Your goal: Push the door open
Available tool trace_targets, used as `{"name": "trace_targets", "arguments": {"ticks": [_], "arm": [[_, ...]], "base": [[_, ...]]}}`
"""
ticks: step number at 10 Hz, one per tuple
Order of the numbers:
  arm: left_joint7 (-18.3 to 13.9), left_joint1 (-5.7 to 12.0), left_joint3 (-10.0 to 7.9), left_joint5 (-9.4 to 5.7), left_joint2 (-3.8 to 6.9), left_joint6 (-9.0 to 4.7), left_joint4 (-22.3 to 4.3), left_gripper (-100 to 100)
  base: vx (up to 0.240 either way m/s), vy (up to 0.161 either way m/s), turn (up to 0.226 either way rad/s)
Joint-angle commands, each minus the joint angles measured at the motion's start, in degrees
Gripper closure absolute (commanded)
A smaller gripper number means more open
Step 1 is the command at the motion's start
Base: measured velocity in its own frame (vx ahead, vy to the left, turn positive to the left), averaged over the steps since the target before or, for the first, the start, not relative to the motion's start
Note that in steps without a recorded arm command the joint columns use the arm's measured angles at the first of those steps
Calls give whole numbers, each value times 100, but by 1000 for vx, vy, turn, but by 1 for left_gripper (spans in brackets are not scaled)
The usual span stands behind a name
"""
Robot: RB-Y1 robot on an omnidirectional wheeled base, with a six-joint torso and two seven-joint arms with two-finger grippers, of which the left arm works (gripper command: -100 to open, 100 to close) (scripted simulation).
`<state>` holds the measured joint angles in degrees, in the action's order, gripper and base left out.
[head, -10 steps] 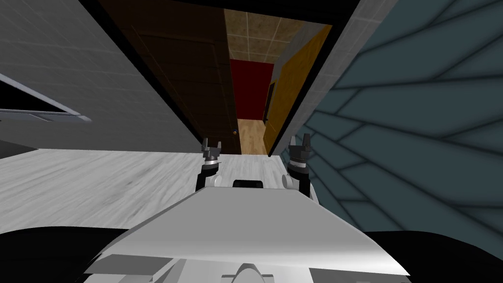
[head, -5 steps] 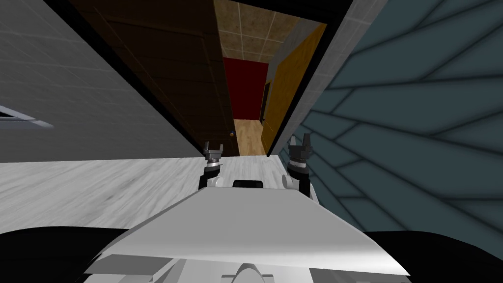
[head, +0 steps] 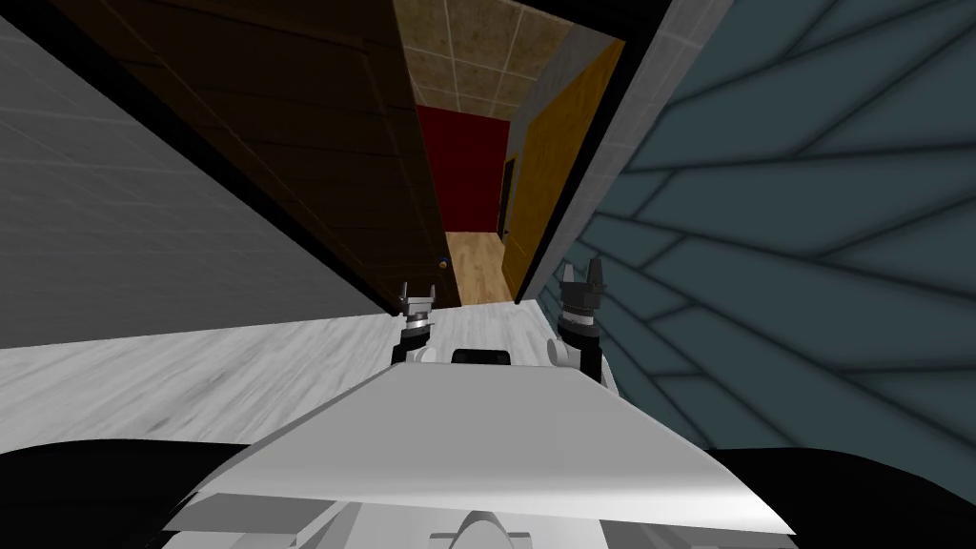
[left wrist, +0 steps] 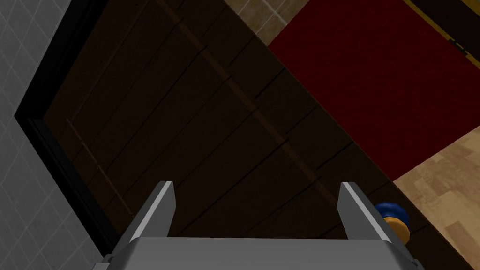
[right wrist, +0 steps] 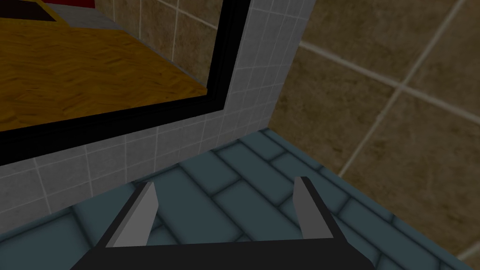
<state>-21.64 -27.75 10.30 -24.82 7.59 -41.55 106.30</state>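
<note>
Left gripper [left wrist: 255, 187] faces the dark brown door [left wrist: 187, 117], fingers released and spread wide, nothing between them. The panels lie straight ahead of both fingers, and the blue and orange knob [left wrist: 393, 219] sits just beside one finger [left wrist: 351, 201], on its outer side. Past the door's edge, a red wall [left wrist: 375, 70] and wooden floor [left wrist: 445, 187] show. Right gripper [right wrist: 225, 185] is released too, fingers apart, facing teal wall tiles [right wrist: 201, 171] near the black door frame [right wrist: 227, 70].

The dark brown door [head: 315, 143] stands ajar, left gripper [head: 417, 290] near its free edge, right gripper [head: 582, 270] beside the blue-grey wall [head: 782, 191]
</note>
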Motion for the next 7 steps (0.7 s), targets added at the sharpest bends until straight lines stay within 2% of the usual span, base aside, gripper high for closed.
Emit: {"name": "trace_targets", "arguments": {"ticks": [1, 7], "arm": [[-185, -8, 92, -209, 54, -148, -168, -100], [-813, -3, 441, -961, 225, -669, -838, -100]], "base": [[83, 45, -152], [85, 51, -143]]}}
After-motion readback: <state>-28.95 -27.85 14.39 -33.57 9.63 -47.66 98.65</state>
